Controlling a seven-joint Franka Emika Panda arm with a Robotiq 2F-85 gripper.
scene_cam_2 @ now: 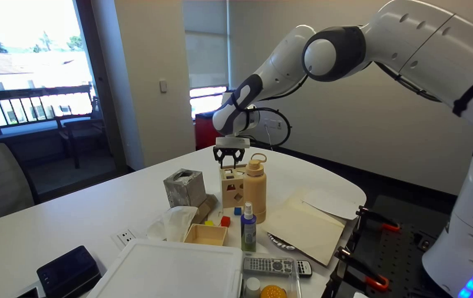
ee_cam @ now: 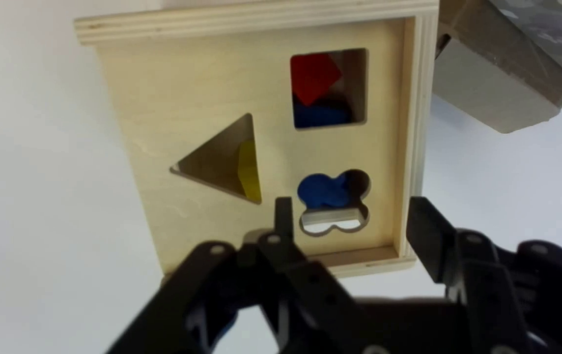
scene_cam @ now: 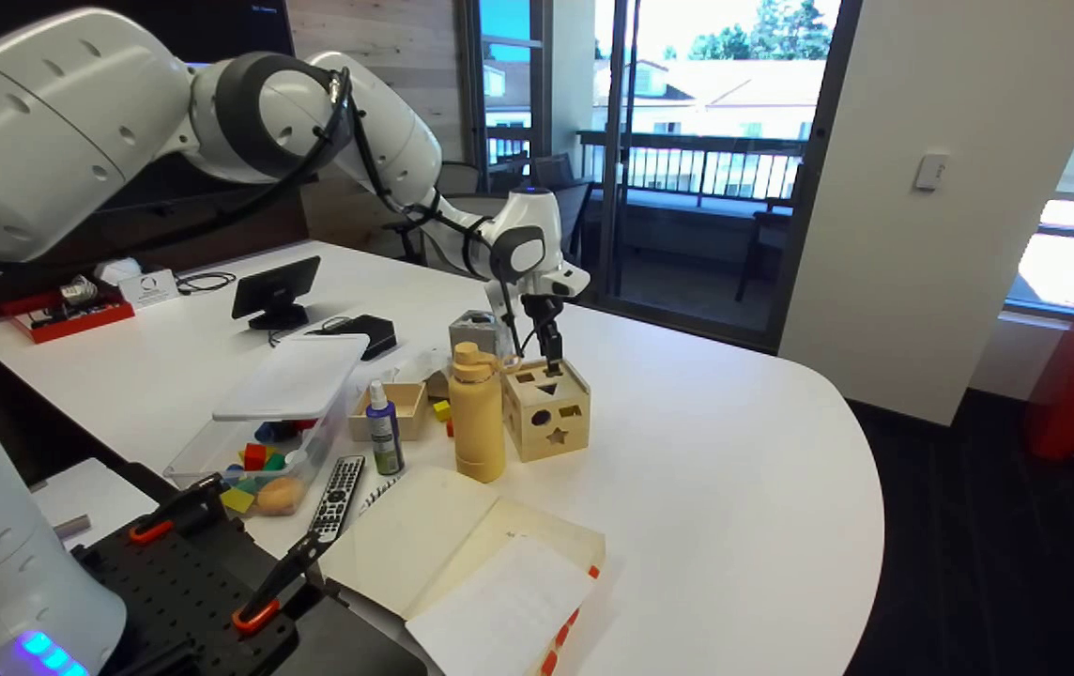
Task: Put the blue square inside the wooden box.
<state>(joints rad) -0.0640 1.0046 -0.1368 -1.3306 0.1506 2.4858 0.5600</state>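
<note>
End effector [scene_cam_2: 228, 165] positioned over the wooden box [scene_cam: 537, 447], pointing down. Fingers [ee_cam: 283, 219] spread, wide gap between the tips. Wrist view: 1 finger over the top panel [ee_cam: 212, 83], 1 by the rim; contact with the wood cannot be told.

Box upright on the table [scene_cam: 706, 469]. 3 cut-outs seen in the top panel: square, triangle, 4-lobed clover. Through the square: red piece [ee_cam: 314, 78] and dark blue piece [ee_cam: 320, 116]. Through the triangle: yellow piece [ee_cam: 248, 169]. Through the clover: rounded blue patch [ee_cam: 325, 191]; cannot tell if it belongs to the dark blue piece.

Blue block [scene_cam_2: 237, 211] on the table, just beside the foot of the box, near the tan bottle [scene_cam_2: 255, 194]. Blue shows both inside and outside the box; outlines inside are partly covered, so cannot tell which is the task's square.

Surroundings: tan bottle upright beside the box. Red block [scene_cam_2: 225, 221] and yellow block [scene_cam_2: 209, 223] near the open wooden tray [scene_cam_2: 206, 234]. Purple spray bottle [scene_cam_2: 248, 231] upright. Grey tissue box [scene_cam_2: 187, 190] near the box. Clear bin [scene_cam: 208, 443] holds coloured blocks [scene_cam: 255, 457], white lid [scene_cam: 293, 380] over part of it. Remote [scene_cam: 338, 496] between bin and open folder [scene_cam: 406, 535].
</note>
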